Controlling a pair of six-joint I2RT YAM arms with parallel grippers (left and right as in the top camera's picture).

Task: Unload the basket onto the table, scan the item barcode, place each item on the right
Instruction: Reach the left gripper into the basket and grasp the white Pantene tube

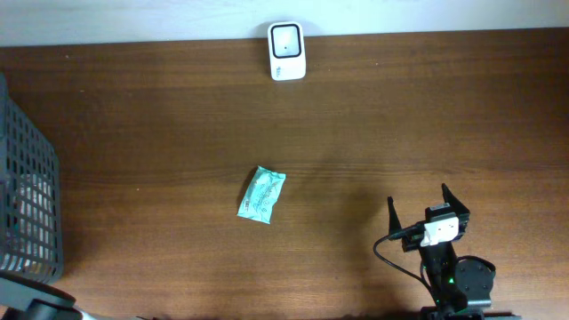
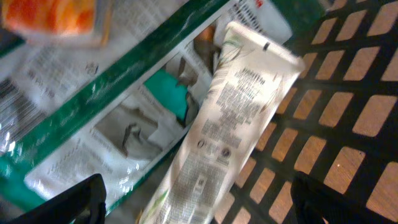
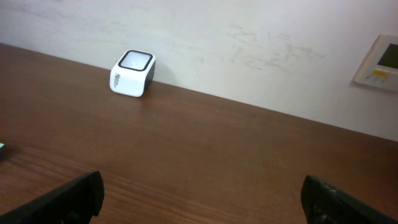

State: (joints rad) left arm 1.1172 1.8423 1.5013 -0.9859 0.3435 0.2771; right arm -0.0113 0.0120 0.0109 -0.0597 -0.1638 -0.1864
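Observation:
In the left wrist view my left gripper is open inside the dark mesh basket. A white printed tube lies lengthwise between its fingers, touching neither. Under the tube lie green-and-white packets, and an orange pack lies off to its upper left. The white barcode scanner stands at the table's far edge, also in the right wrist view. A small green packet lies mid-table. My right gripper hovers open and empty at the front right.
The basket stands at the table's left edge. A white wall runs behind the scanner, with a wall panel at the right. Part of the left arm shows at the bottom left.

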